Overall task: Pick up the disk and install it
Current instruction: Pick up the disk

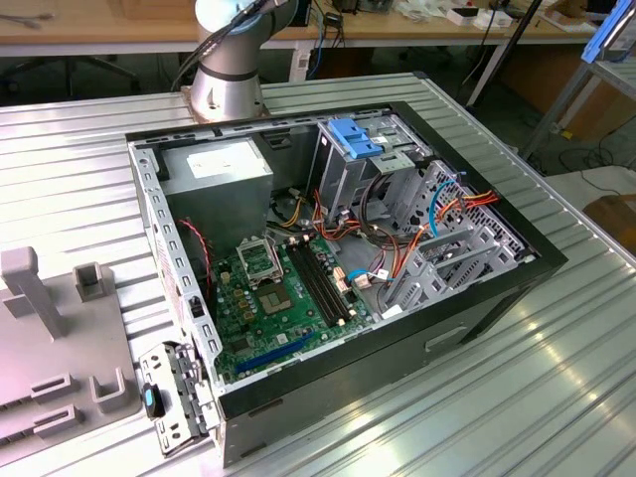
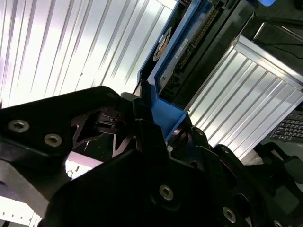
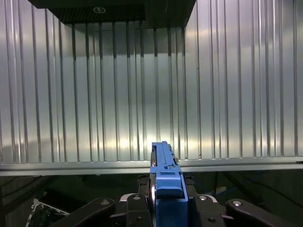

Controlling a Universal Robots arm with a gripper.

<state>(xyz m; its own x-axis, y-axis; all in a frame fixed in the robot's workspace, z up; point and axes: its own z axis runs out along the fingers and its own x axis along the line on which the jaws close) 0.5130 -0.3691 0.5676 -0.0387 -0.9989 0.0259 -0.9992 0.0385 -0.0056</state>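
Observation:
In both wrist views my gripper (image 3: 165, 191) (image 2: 158, 130) is shut on the disk. The first wrist view has the disk (image 3: 164, 175) edge-on, a bright blue rail standing between the black fingers (image 3: 135, 201). From the second wrist view I see the disk (image 2: 189, 56) at an angle: dark body, blue rail along its edge, a pale label strip. It is held in the air over the ribbed metal table (image 3: 94, 109). A dark edge of the computer case (image 3: 113, 9) lies beyond it.
In the exterior view the open computer case (image 1: 497, 298) lies on the ribbed table. Inside are a grey drive cage with a blue bracket (image 1: 353, 134), a power-supply box (image 1: 214, 164), a motherboard (image 1: 278, 298) and loose cables. The arm's base (image 1: 227, 84) stands behind it; grey fixtures (image 1: 60, 338) sit at the exterior view's left.

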